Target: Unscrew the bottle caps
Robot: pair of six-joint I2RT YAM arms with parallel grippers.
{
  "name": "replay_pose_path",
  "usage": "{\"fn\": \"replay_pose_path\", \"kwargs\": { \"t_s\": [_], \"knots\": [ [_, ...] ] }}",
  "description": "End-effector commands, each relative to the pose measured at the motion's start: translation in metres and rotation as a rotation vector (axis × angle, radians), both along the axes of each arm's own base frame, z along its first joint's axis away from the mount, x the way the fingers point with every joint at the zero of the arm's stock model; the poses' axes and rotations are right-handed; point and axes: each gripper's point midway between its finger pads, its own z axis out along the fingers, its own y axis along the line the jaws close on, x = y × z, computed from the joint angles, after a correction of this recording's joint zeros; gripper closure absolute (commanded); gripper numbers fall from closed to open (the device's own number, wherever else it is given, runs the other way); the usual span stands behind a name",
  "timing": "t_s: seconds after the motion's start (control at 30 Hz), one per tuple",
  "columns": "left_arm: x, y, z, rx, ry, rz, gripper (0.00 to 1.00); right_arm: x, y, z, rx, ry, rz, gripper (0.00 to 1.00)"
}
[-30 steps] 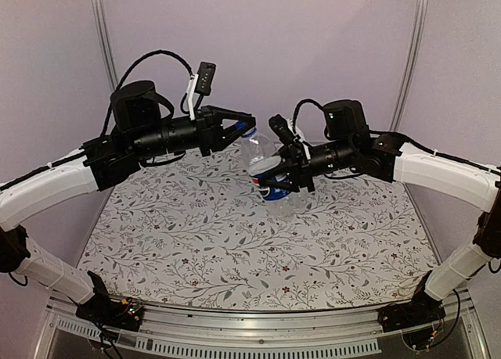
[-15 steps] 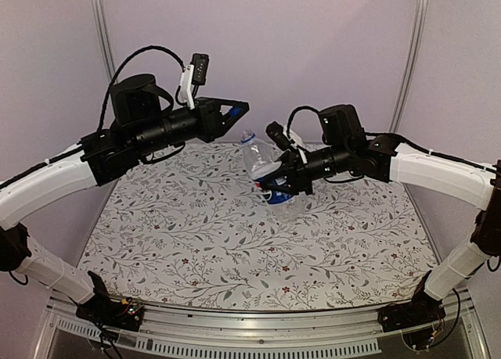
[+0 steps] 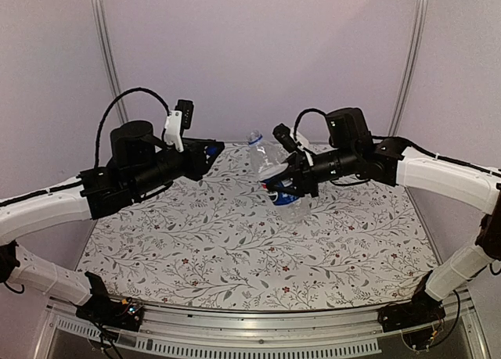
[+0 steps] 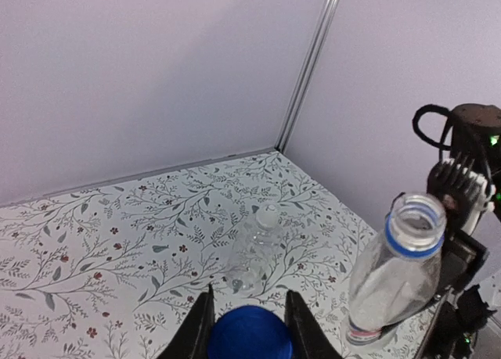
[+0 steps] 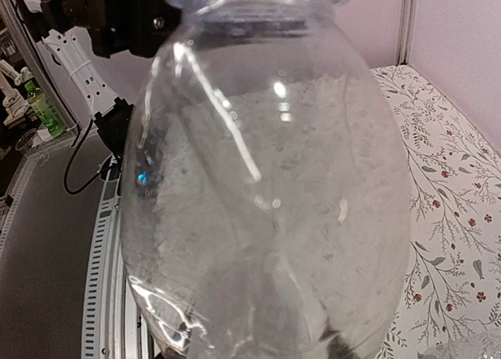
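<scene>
— What changed in the last second?

— The left gripper (image 3: 207, 150) has come away from the mouth of the Pepsi bottle (image 4: 395, 269). A second ago its fingertips were right at the neck. Now it sits lower and off to the left, well apart from the bottle.

— Did the cap come with it?

— Yes. The left wrist view shows the blue cap (image 4: 249, 339) pinched between the two fingers, which are clamped on it. The bottle's mouth stands open, with only the blue ring left on the neck.

— And the bottle itself?

— It is held off the counter (image 3: 196, 242), tilted, with its mouth up and leaning toward the left arm. The right gripper (image 3: 283, 183) is closed around its labelled middle and has kept that hold throughout.

— So one cap is done.

— I'd say so. That leaves the shorter bottle (image 4: 252, 257). It sits on the counter beyond the left gripper, apart from both arms, and seems to be upright. Its white cap (image 4: 268, 213) looks to be on yet, though it is small and clear, so I can't be sure.

— What comes next?

— Probably both loads get set down first, since each gripper is full. The empty Pepsi bottle is light and could tip when released.
</scene>
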Motion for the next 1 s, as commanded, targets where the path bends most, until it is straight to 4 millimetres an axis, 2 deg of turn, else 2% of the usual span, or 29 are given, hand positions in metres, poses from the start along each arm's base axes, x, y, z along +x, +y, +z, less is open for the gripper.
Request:
{"fn": "replay_pose_path", "kwargs": {
  "t_s": [0.0, 0.13, 0.37, 0.53, 0.7, 0.97],
  "knots": [
    [0.01, 0.019, -0.044, 0.023, 0.038, 0.106, 0.77, 0.003, -0.01, 0.024, 0.049, -0.051, -0.04, 0.66],
    [0.013, 0.024, -0.102, 0.083, 0.111, 0.124, 0.76, 0.004, -0.014, 0.03, 0.057, -0.065, -0.057, 0.66],
    [0.019, 0.032, -0.186, 0.215, 0.223, 0.155, 0.75, 0.004, -0.017, 0.029, 0.056, -0.061, -0.067, 0.66],
    [0.018, 0.039, -0.238, 0.291, 0.293, 0.165, 0.74, 0.006, -0.018, 0.026, 0.052, -0.056, -0.07, 0.66],
    [0.017, 0.04, -0.275, 0.341, 0.353, 0.159, 0.74, 0.007, -0.016, 0.022, 0.049, -0.046, -0.061, 0.66],
    [0.013, 0.038, -0.307, 0.384, 0.421, 0.138, 0.74, 0.008, -0.017, 0.019, 0.045, -0.04, -0.064, 0.66]
  ]
}}
